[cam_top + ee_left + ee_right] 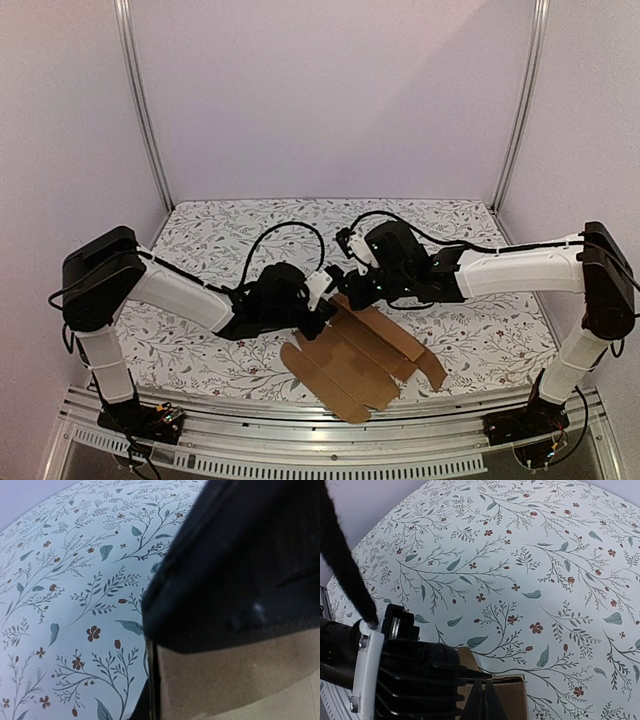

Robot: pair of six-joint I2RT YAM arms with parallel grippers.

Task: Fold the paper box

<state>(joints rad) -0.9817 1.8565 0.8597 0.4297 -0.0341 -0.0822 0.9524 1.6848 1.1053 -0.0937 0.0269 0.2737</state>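
Right end effector [482, 702] closed at 11 o'clock flap of box [360, 365]; left end effector [320, 300] opening unclear. Light, creasable card: pinch flap edges.

The paper box [352, 362] is plain brown cardboard, an unfolded die-cut sheet with creased panels and small flaps along its edges. In the top view it sits at about 6 o'clock on the table [200, 350], close to the near edge. Its long creases run from 10 o'clock to 4 o'clock, and its far end seems slightly lifted, though that is hard to judge
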